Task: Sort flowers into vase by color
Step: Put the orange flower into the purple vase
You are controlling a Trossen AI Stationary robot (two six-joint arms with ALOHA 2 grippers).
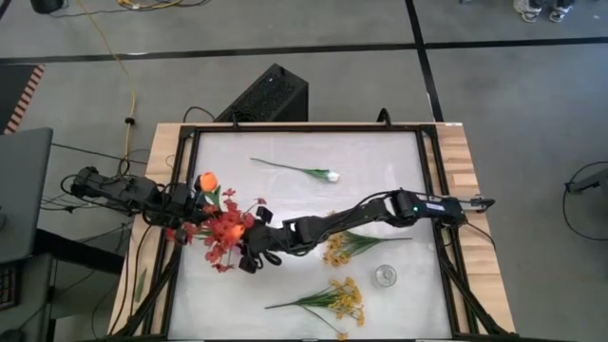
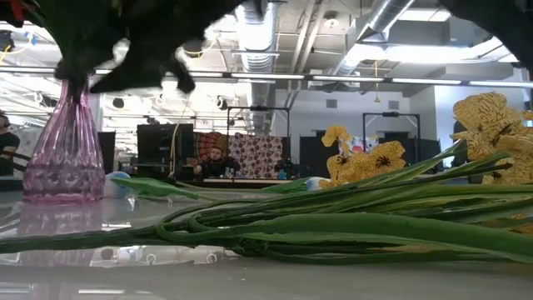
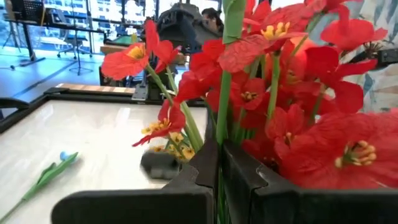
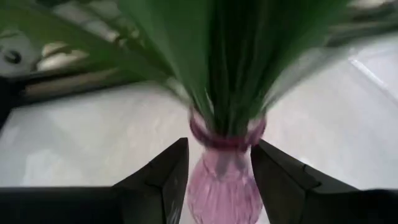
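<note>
We see the left gripper [image 3: 219,186] clamped on the green stem of an orange tulip among the red flowers [image 1: 226,231], which stand in the pink vase [image 4: 222,180] at the table's [image 1: 304,180] left side. The right gripper [image 4: 219,174] has its fingers spread either side of the vase neck. Yellow sprays [image 1: 342,302] and a white bud [image 1: 331,176] lie on the table.

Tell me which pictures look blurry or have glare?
Right wrist view: green stems above the pink vase are smeared. Low view: bright ceiling lights, dark shapes silhouetted at top, tabletop reflective. Left wrist view: nearest red blossoms soft. High view: evenly lit.
</note>
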